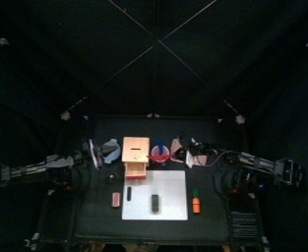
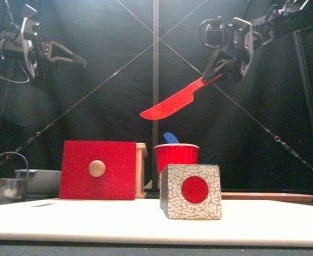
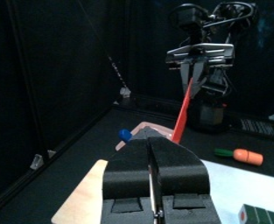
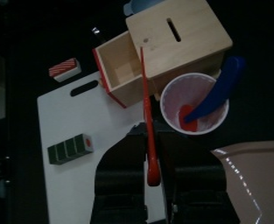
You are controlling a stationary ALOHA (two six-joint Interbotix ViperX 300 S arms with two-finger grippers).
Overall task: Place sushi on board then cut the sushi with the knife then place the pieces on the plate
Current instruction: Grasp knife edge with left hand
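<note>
While the right tool (image 2: 223,64) grips the red knife (image 2: 179,100), the cup (image 2: 176,156) half hides the blue knife (image 2: 171,138).

Black all round here: the back curtain (image 1: 154,59) fills the whole upper half from above, and from table height it hangs in faint vertical folds. Side curtains (image 1: 19,108) close in left and right, just as dark. Down below sits the small black table (image 1: 91,224), matte and square, under low light, no window anywhere
</note>
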